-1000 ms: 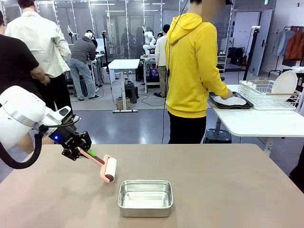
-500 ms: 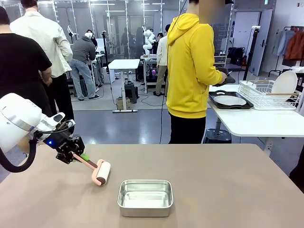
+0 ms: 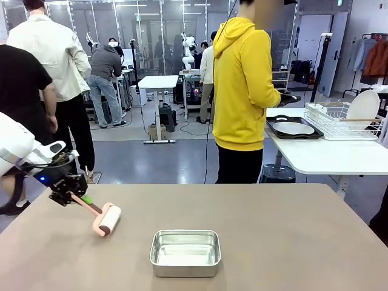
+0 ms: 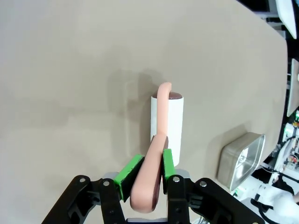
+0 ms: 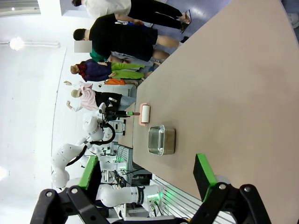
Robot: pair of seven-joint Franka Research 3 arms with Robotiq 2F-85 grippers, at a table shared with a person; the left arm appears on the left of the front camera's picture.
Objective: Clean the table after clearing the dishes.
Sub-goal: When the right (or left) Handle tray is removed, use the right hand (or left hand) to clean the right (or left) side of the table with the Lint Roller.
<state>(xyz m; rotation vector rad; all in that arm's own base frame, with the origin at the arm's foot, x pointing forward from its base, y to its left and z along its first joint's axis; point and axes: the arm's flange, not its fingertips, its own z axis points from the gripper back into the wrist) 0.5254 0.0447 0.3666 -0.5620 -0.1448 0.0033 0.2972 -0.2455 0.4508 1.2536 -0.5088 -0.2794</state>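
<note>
Our left gripper fingers pinch the pink lint roller handle, roller on the desk left of the steel pan; right gripper fingers spread.

White arm, black fingers with green pads

The left arm has a rounded glossy white shell, a grey collar, thin black cables and a small blue light just above the black left gripper. In the wrist view its black linkage shows round silver screws below bright green pads. The right gripper has the same black links, silver screws and green pads. The person wears a yellow hooded top and black trousers.
</note>
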